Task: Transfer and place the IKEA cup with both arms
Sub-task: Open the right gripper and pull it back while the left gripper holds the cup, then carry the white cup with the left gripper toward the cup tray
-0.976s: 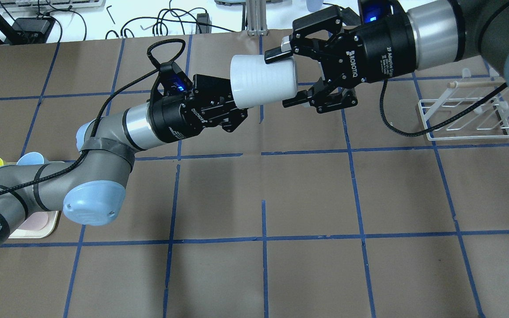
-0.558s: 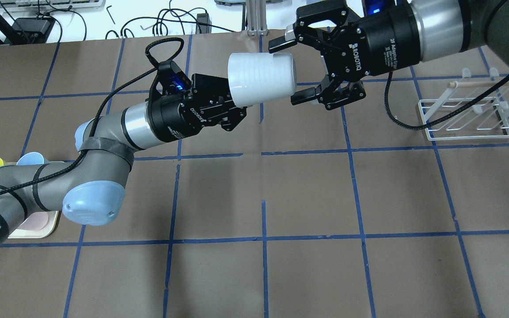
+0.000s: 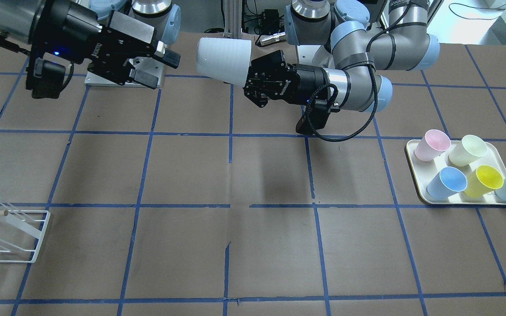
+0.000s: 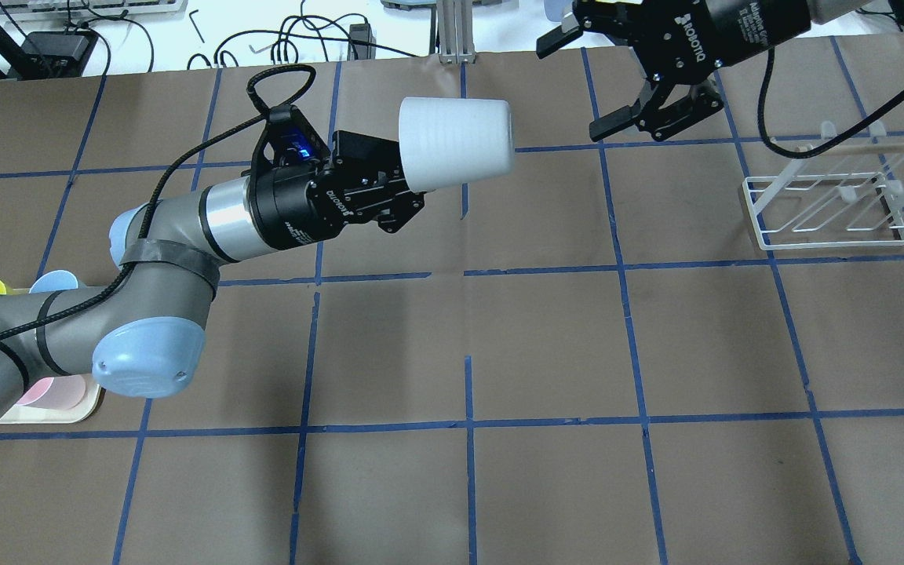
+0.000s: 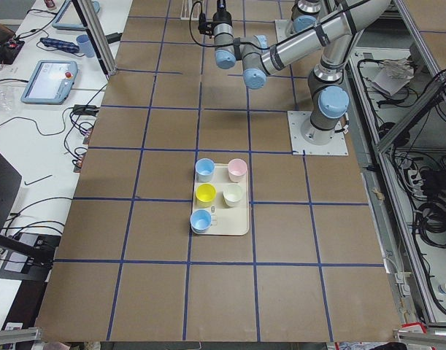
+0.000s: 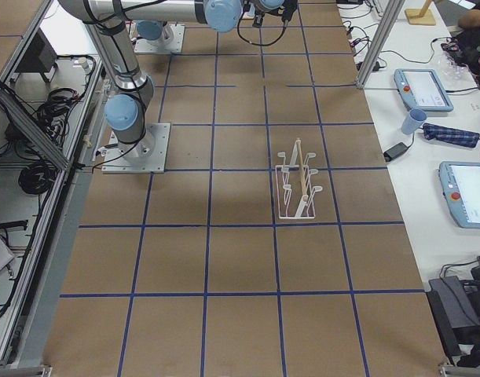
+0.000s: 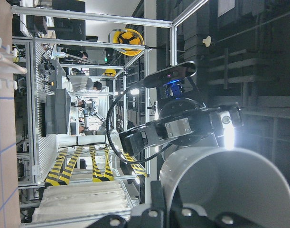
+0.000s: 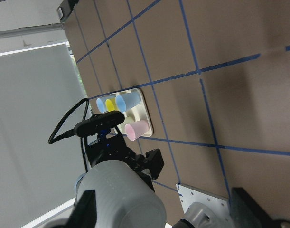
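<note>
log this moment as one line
left gripper: shut on IKEA cup, held sideways above table | right gripper: fingers open, clear of cup

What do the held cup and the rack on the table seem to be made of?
IKEA cup: probably matte plastic; opaque pale grey-white wall with faint ridges, no gloss. Rack: seemingly clear plastic pegs, see-through, on a white frame, perhaps coated wire, plus a wooden-looking rod.

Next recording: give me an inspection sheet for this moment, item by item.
Surface: brown table with blue tape grid.
Job's things: IKEA cup held sideways above the table.
Clutter: tray of five pastel cups; white rack.
Hands: left hand shut on the cup's wide end; right hand open, apart from it.
Cables: black cable looped beside the left hand.
Surroundings: loose cords and tablets beyond the table's edges.
</note>
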Available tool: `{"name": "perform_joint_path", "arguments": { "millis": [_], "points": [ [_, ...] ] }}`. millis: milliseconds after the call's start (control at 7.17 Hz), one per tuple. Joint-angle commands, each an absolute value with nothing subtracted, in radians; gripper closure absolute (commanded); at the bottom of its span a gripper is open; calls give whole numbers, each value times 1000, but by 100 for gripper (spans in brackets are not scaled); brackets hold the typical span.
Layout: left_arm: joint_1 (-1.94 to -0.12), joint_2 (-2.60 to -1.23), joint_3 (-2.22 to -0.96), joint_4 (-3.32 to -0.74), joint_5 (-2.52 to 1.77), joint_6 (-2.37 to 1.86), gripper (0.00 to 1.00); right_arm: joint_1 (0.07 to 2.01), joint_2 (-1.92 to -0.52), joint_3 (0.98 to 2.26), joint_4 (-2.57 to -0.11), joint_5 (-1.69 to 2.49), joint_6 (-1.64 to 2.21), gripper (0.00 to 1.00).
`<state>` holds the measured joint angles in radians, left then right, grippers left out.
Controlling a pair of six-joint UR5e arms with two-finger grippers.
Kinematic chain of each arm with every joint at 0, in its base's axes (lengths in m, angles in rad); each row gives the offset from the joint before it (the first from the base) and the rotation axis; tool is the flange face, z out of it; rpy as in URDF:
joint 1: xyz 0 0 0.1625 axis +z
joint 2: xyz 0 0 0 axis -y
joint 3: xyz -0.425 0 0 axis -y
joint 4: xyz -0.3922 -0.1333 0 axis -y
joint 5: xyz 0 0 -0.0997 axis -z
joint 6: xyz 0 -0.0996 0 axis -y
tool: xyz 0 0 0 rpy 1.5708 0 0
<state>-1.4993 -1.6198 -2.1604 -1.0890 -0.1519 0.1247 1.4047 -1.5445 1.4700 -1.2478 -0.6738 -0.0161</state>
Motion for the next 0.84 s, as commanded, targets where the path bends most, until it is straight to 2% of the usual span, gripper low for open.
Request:
{"name": "perform_joint_path", "arguments": {
  "millis": [0,139,418,697],
  "points": [
    [-1407,-1589,-2158,-1091,76,100,100,1390,-1531,1417,-1267,-895,18,0],
    [-1361,-1573,-2157,-1080,226,95,100,1397,-1526,1427,-1363,-1067,31,0],
    [-1271,-1537,-2157,-1084,546,87,100,1471,-1525,1431,-1390,-1348,63,0],
    [-1261,-1476,-2129,-1077,960,97,100,1576,-1526,1486,-1504,-1500,142,0]
  ]
}}
